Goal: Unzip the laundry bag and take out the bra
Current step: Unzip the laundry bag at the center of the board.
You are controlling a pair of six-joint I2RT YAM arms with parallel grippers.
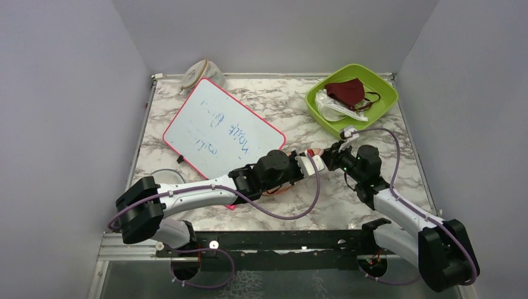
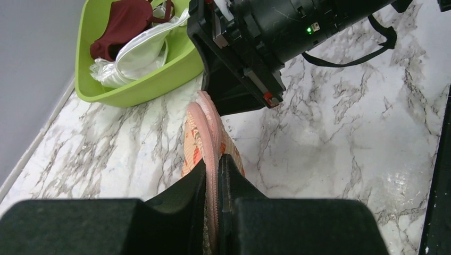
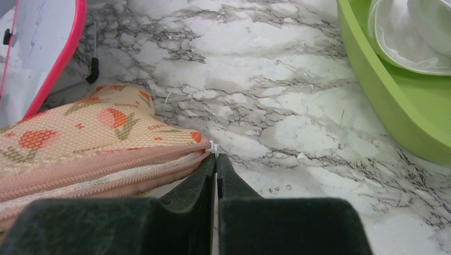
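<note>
Left gripper (image 2: 213, 166) is clamped on the laundry bag (image 3: 80, 133). Right gripper (image 3: 216, 160) is pinched shut on the zip pull (image 3: 213, 144) at its fingertips. The zip looks open, so removing the bra remains.

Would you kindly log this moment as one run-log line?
left fingers: shut on laundry bag edge | right fingers: shut on zip pull | zip: looks open | stage: bra removal pending

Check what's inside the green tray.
A maroon mask and a white item lie overlapping in the green tray. Bare green floor shows on the right side. Anything beneath the two items is covered and cannot be seen.
</note>
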